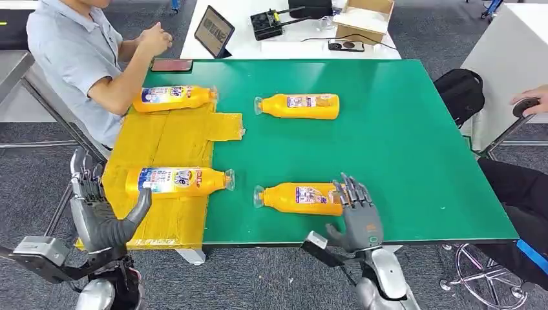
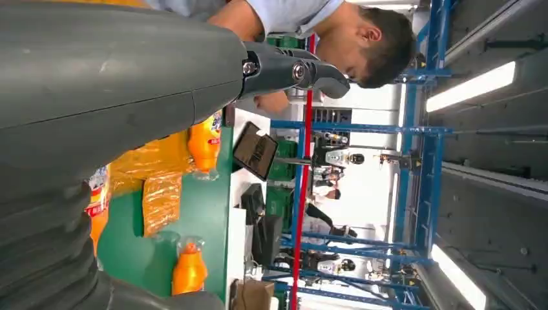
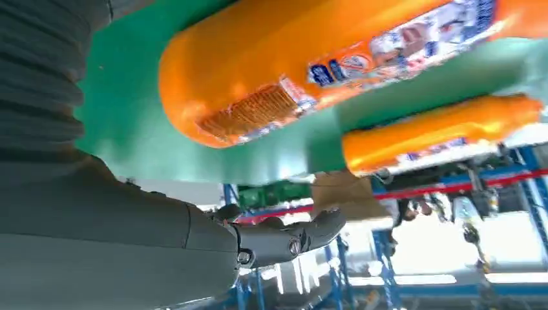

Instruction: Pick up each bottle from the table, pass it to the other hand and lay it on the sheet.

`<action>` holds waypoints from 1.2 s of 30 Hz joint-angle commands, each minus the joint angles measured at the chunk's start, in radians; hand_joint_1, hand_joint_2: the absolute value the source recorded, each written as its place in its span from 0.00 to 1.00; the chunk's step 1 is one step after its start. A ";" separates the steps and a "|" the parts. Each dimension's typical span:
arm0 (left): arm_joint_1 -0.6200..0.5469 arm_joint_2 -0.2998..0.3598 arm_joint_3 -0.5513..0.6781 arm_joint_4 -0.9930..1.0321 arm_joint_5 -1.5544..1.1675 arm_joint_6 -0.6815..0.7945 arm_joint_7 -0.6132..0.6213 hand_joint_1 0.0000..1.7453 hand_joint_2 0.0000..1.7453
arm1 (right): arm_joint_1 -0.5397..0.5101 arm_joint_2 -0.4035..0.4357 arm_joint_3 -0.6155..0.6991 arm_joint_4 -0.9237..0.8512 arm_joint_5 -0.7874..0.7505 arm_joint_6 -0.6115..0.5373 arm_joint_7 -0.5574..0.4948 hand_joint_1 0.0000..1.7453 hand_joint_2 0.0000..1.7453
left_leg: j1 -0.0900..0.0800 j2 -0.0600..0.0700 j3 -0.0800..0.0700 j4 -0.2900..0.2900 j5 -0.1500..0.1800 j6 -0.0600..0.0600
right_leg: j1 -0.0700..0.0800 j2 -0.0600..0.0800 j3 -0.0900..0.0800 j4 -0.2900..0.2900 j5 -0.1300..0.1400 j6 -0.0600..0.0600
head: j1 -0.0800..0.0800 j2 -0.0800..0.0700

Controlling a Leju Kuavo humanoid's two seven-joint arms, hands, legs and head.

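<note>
bottle of orange plastic with a blue-and-white label (image 1: 298, 197) lies on its side on the green tabletop (image 1: 400, 148), near the front edge, cap toward the yellow plastic sheet (image 1: 165, 145). the right hand (image 1: 357, 215), fingers spread and holding nothing, hovers by its base end. best to wrap the body mid-label, then lift clear. the left hand (image 1: 97, 213) waits, fingers apart and holding nothing, by the sheet's near corner; open green lies to the right.
</note>
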 commanded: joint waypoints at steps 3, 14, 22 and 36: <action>-0.046 0.018 -0.023 0.077 0.004 -0.009 0.009 0.00 1.00 | -0.113 0.015 -0.026 0.230 -0.039 0.032 -0.029 0.00 1.00 | 0.000 0.000 0.003 -0.001 0.000 0.001 | 0.000 -0.001 0.003 -0.001 0.000 -0.002 | 0.000 0.000; -0.086 0.023 -0.053 0.126 0.012 -0.025 0.020 0.00 1.00 | -0.230 0.011 -0.014 0.392 -0.047 0.031 -0.022 0.00 1.00 | 0.000 0.001 0.004 -0.002 0.000 0.001 | 0.001 -0.001 0.004 -0.002 0.000 -0.003 | 0.000 0.000; -0.094 0.021 -0.059 0.132 0.014 -0.029 0.021 0.00 1.00 | -0.251 0.018 -0.011 0.420 -0.043 0.029 -0.018 0.00 1.00 | 0.000 0.001 0.003 -0.001 0.000 0.001 | 0.000 0.000 0.003 -0.001 0.000 -0.001 | 0.000 0.000; -0.101 0.029 -0.062 0.134 0.025 -0.041 0.034 0.00 1.00 | -0.308 0.013 0.006 0.539 -0.046 0.097 0.005 0.85 1.00 | 0.000 0.001 0.003 -0.001 0.000 0.001 | 0.001 0.000 0.003 -0.001 0.000 -0.002 | 0.000 0.000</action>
